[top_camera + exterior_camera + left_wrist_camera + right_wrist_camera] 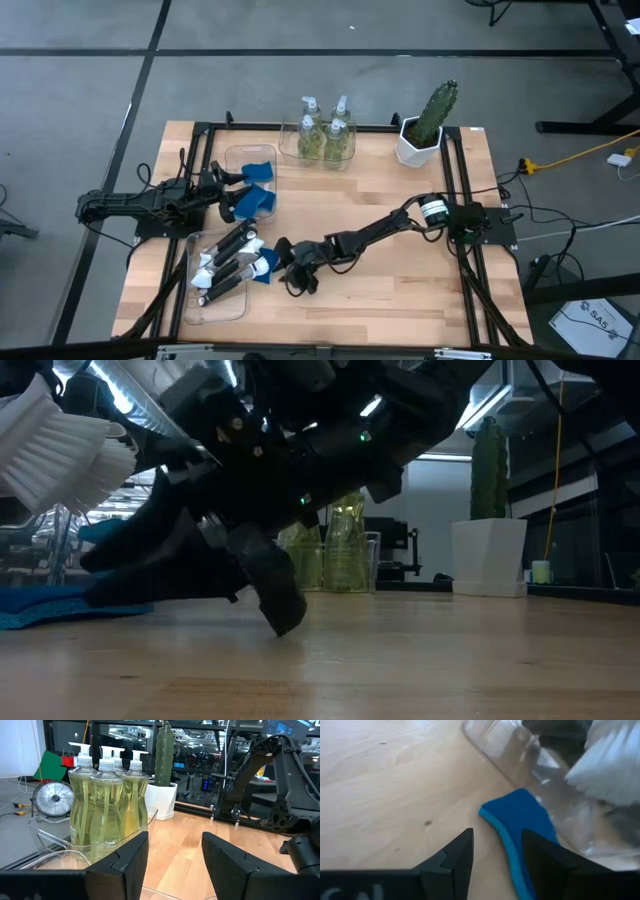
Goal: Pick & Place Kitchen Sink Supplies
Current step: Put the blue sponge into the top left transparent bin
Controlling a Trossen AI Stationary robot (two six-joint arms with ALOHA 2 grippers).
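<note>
My right gripper (pixel 283 268) is open and low over the table beside the near-left clear bin (pixel 190 300), which holds black-handled dish brushes (pixel 228 262) with white heads. A blue sponge (pixel 520 817) lies flat on the wood against that bin's wall, and its end reaches in between my right fingertips (pixel 497 852). My left gripper (pixel 238 196) is open and empty (pixel 175 855) by three blue sponges (pixel 260 200) at the left bin (pixel 240 155). Several soap pump bottles (pixel 105 805) stand in the far bin (pixel 325 150).
A green cactus (pixel 438 105) in a white pot (pixel 415 148) stands at the far right corner. In the low view a white brush head (pixel 60 450) shows at the left. Bare wood lies in the table's middle and right (pixel 400 290). Black frame rails run along the edges.
</note>
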